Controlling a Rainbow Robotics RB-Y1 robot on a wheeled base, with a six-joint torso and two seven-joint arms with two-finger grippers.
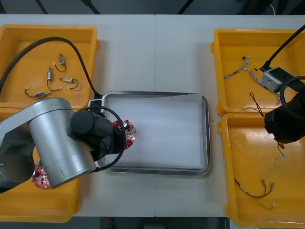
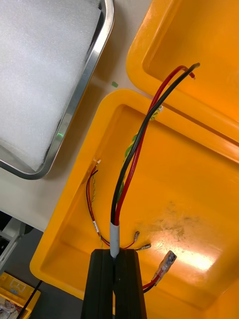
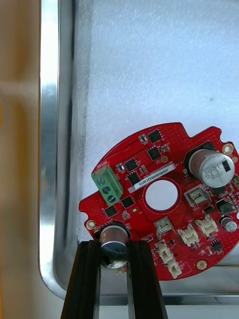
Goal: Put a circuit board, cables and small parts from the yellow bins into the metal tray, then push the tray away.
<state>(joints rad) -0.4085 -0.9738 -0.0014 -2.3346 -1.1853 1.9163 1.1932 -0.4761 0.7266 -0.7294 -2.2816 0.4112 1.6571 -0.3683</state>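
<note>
- Over the left end of the metal tray, the left gripper holds a round red circuit board; jaws clamped on a silver-topped cylinder part at the board's edge.
- Board is inside the tray rim, close to the left rim and a corner, above the white liner. Cannot tell if it touches the liner.
- Board carries a green terminal block, a big silver can, white connectors and a centre hole.
- Front view: left arm reaches from above the left near bin across the tray's left rim.
- Right gripper is above the right near bin; jaws closed on a red and black cable, pinched at its pale sleeve.
- That cable runs out from the fingertips across the bin; its free ends reach past the wall between the two right bins.
- Loose on that bin's floor: a red and yellow cable near the fingers, and a plug end just beside them.
- Right far bin holds thin loose cables.
- Left far bin holds small metal parts with short wires, spread apart.
- Left near bin holds a second circuit board, partly hidden by the arm.
</note>
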